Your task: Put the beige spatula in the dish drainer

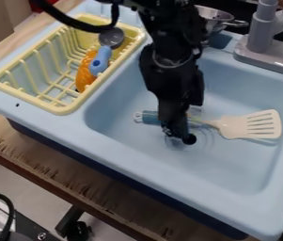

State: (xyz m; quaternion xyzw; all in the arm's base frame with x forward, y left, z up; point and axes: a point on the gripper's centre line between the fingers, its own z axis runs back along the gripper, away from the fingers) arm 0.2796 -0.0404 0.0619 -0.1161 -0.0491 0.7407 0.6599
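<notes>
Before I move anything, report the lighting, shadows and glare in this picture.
Camera view: soft, fairly even light over the light-blue sink, with no harsh glare there; only faint shading around the beige spatula; the black tool is dark enough to hide detail; the metal bowl shows small bright highlights.

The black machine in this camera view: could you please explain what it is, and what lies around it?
It is a robot arm, seen by a fixed camera looking down at a slant. Its end effector is at the handle of a beige spatula, inside a light blue sink. I cannot tell whether it holds the spatula. Next to the basin is a yellow dish drainer, with an orange object and a blue-handled tool inside. The spatula should go there.
</notes>
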